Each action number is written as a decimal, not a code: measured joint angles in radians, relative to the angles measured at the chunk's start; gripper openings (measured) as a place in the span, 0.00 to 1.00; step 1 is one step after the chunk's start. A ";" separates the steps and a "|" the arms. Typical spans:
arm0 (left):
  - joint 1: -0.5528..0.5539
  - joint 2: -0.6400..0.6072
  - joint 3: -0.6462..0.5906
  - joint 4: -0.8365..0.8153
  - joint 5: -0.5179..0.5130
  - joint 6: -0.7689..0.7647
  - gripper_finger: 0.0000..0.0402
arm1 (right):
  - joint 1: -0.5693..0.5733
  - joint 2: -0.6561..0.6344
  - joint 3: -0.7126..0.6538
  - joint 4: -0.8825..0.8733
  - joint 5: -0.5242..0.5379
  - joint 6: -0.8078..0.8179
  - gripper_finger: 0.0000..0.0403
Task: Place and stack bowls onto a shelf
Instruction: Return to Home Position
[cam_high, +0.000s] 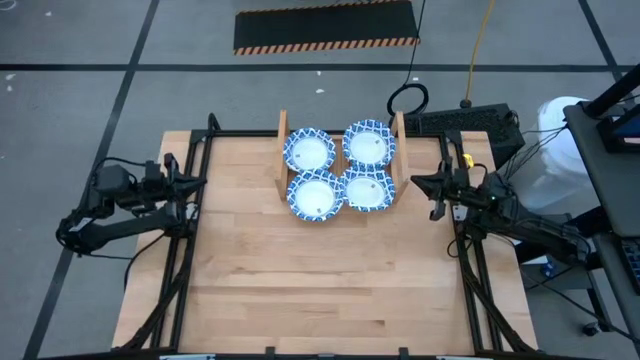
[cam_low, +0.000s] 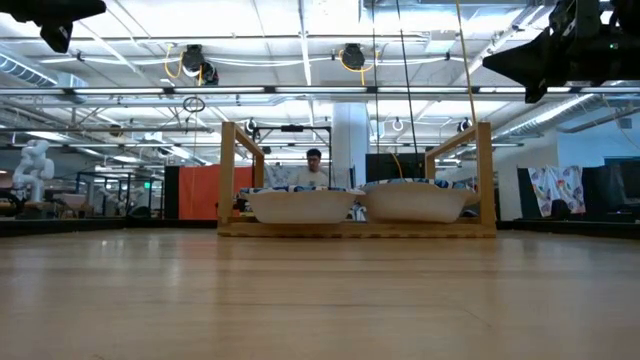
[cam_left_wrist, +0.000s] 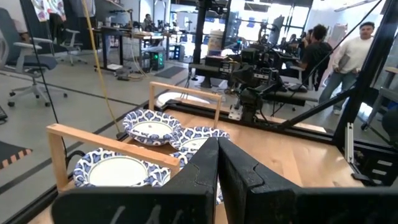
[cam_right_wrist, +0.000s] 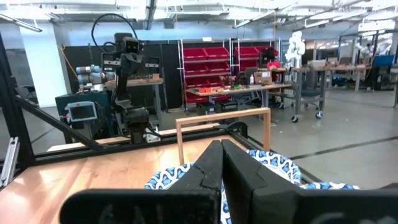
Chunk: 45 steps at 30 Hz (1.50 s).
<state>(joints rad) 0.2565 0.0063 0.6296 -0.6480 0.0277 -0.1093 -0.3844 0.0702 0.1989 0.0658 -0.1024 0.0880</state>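
Observation:
The blue-and-white bowls sit on the light-wood shelf at the table's far middle, in four spots: far left, far right, near left, near right. In the low view two bowls rest side by side on the rack between its upright boards. My left gripper waits shut at the table's left edge, raised, pointing toward the shelf; its shut fingers show in its wrist view. My right gripper waits shut at the right edge, its shut fingers facing the shelf.
Black frame rails run along both table sides under the arms. Bare wooden tabletop stretches from the shelf to the near edge. A black cable loop lies on the floor behind the shelf. People stand in the room beyond.

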 joint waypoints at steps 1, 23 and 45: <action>0.000 0.000 0.000 -0.001 0.000 0.000 0.04 | 0.000 -0.007 0.000 -0.003 0.000 -0.006 0.00; 0.000 0.000 0.000 -0.003 0.002 0.002 0.04 | -0.002 -0.055 -0.180 0.204 0.000 0.014 0.00; 0.000 0.002 0.000 0.029 0.002 0.037 0.04 | -0.002 -0.054 -0.183 0.027 -0.002 -0.038 0.00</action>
<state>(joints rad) 0.2565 0.0080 0.6296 -0.6188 0.0298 -0.0724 -0.3859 0.0166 0.0157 0.0927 -0.1047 0.0503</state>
